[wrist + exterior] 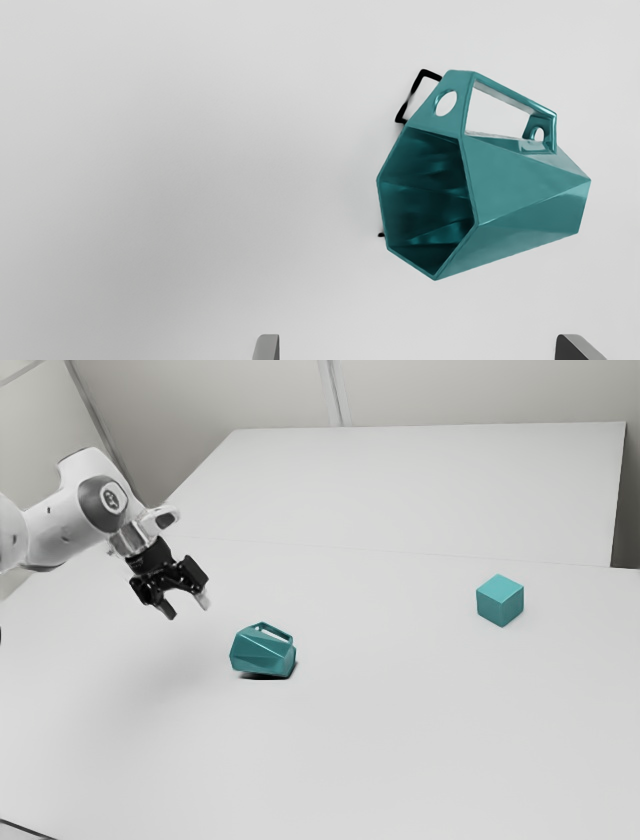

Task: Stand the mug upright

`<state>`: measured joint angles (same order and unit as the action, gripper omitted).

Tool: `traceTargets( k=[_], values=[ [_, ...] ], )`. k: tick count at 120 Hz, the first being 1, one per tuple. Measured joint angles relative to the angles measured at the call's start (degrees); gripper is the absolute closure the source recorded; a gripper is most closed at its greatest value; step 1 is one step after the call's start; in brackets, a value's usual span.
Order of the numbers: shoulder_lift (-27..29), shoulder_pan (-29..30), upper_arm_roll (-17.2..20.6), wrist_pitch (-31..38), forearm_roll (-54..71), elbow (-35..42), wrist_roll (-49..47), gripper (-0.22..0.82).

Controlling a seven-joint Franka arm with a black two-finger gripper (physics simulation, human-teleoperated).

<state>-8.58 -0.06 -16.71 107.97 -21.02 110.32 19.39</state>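
Note:
My gripper [188, 608] is up in the air above the white table, toward the exterior view's left, open and holding nothing. The teal faceted mug [262, 652] lies on its side on the table, lower than the gripper and a little toward the exterior view's right, with its handle uppermost. In the wrist view the mug [520, 195] shows its dark hollow mouth and its handle, ahead of the widely parted fingertips of the gripper [417, 347] and touching neither of them.
A teal cube [500, 601] rests on the white table [400, 740], far over at the exterior view's right. Pale walls stand behind the table.

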Motion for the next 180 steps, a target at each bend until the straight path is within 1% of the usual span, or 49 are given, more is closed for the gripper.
traceTargets(
  k=[22, 63, 101, 112, 120, 131, 147, 156, 170, 180],
  values=[
    [-4.7, 0.7, -0.1, -0.4, -7.1, -0.2, 4.1, 0.0],
    [-10.3, 1.2, -0.3, -3.2, -21.3, -1.9, 12.2, 0.0],
    [-11.0, 0.8, -0.3, -4.9, -27.2, 0.4, 17.6, 0.0],
    [-11.1, 0.4, -0.3, -5.1, -28.5, 1.1, 18.7, 0.03],
    [-11.1, -0.1, -0.3, -5.1, -29.6, 1.5, 19.4, 0.08],
    [-11.1, -0.4, -0.3, -5.2, -30.6, 1.7, 20.2, 0.19],
    [-11.0, -0.4, -0.5, -5.2, -31.3, 2.2, 21.2, 0.46],
    [-11.0, -0.4, -0.6, -5.2, -31.4, 2.3, 21.7, 0.57],
    [-10.9, -0.4, -0.6, -5.1, -32.0, 2.6, 22.4, 0.67],
    [-10.7, -0.5, -0.6, -5.0, -32.4, 2.7, 22.7, 0.71]
  ],
)
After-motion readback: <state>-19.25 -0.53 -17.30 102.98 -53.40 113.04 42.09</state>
